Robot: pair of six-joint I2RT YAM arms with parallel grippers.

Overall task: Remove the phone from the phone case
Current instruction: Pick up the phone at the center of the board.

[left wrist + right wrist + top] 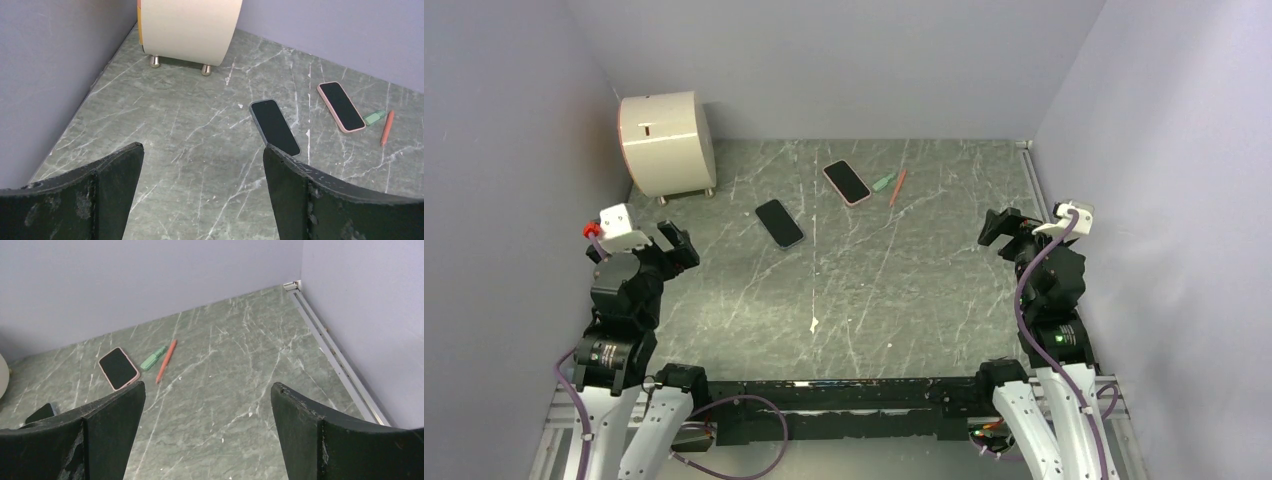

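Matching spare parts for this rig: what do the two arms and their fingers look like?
The left arm and right arm are black with white lower links and purple cables. Each wrist carries a white camera block; the left one has a red tab. Fingers are broad, curved, scuffed black.

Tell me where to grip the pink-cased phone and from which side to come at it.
Probably take the pink-cased phone across its two long edges near the middle, coming straight down from above. It lies flat and screen-up on the table, so only the thin pink rim offers purchase. Align the grasp with its diagonal axis; the green marker lies close beside it.
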